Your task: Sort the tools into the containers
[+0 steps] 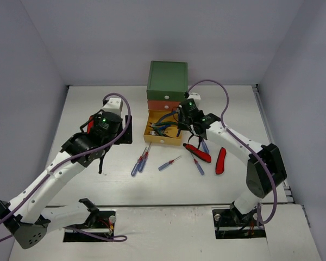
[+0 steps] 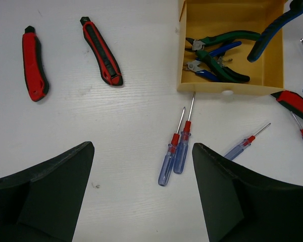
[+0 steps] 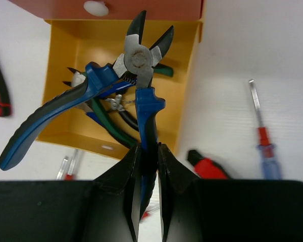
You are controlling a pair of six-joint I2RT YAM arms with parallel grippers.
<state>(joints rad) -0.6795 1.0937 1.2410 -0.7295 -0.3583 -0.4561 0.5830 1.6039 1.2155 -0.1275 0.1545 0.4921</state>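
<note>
Clamped tight on one handle of the blue cutters [image 3: 139, 60], my right gripper [image 3: 147, 151] holds them over the pulled-out yellow drawer [image 3: 76, 50], nose pointing away from the claw. The other handle splays out sideways because only one leg is pinched. I judge that grip good enough for a drop but loose for anything finer, since the tool could swing on its pivot. The yellow drawer sits open beneath the shut orange-red drawer [image 3: 141, 7]. It already holds green-handled pliers [image 2: 222, 40] and another blue-handled pair, so I take it as the pliers' place, and the cutters should land there on release. My left gripper [image 2: 143, 151] is spread wide with nothing in it, hovering above the table [image 2: 116, 116]. Two thin screwdrivers [image 2: 174, 151] show side by side between its fingers [image 2: 40, 191], which looks like sensible staging for the next pick. Four red-handled tools [image 2: 34, 63] lie on the table, unsorted.
</note>
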